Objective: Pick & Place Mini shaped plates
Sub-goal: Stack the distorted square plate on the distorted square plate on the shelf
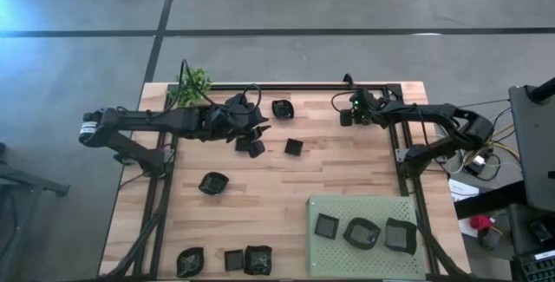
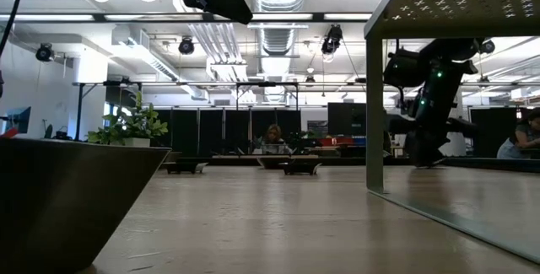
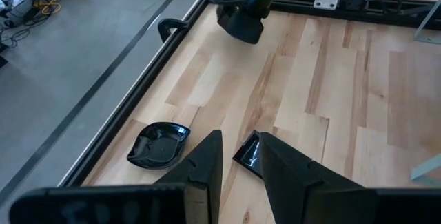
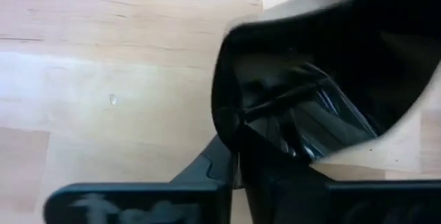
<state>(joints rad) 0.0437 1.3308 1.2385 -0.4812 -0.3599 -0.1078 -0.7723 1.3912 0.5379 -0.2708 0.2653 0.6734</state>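
Eleven mini shaped plates [image 1: 294, 147] counted in all, 10 on the table [image 1: 347, 173] and 1 held. Three sit on the green mat [image 1: 364, 206] at the near right: 1 square [image 1: 326, 225], 1 rounded [image 1: 361, 232], 1 squarish [image 1: 400, 235]. Three more are in a row at the near-left edge [image 1: 234, 259]. One rounded plate is alone, left of centre [image 1: 213, 183]. Three lie far-centre, a wavy one [image 3: 158, 145] and two square ones [image 3: 249, 154]. L gripper [image 3: 238, 136] hovers near the square ones, fingers a narrow gap apart, nothing in them. R gripper [image 1: 347, 117] is at the far right edge, fingers clamped on the rim of the 11th plate [image 4: 310, 100]. One plant [image 1: 191, 85] stands at the far left.
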